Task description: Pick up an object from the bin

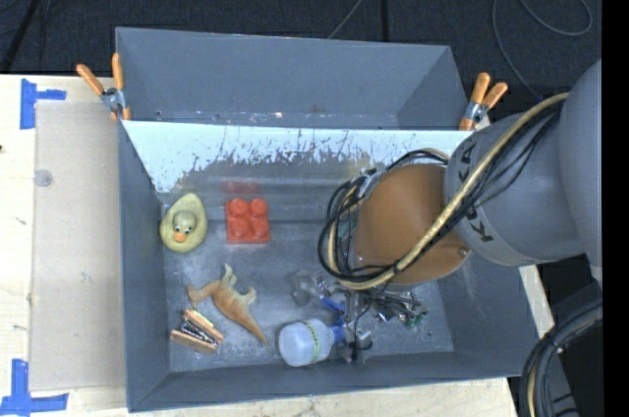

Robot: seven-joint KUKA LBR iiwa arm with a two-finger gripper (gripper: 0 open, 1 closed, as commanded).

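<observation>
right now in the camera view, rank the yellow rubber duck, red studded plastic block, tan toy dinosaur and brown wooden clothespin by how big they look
1. tan toy dinosaur, longest span, though thin
2. yellow rubber duck and red studded plastic block, about alike, so not ranked
3. brown wooden clothespin, smallest

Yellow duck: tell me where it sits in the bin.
The yellow duck lies by the left wall of the bin in the camera view, just left of the red block and above the tan dinosaur.
</observation>
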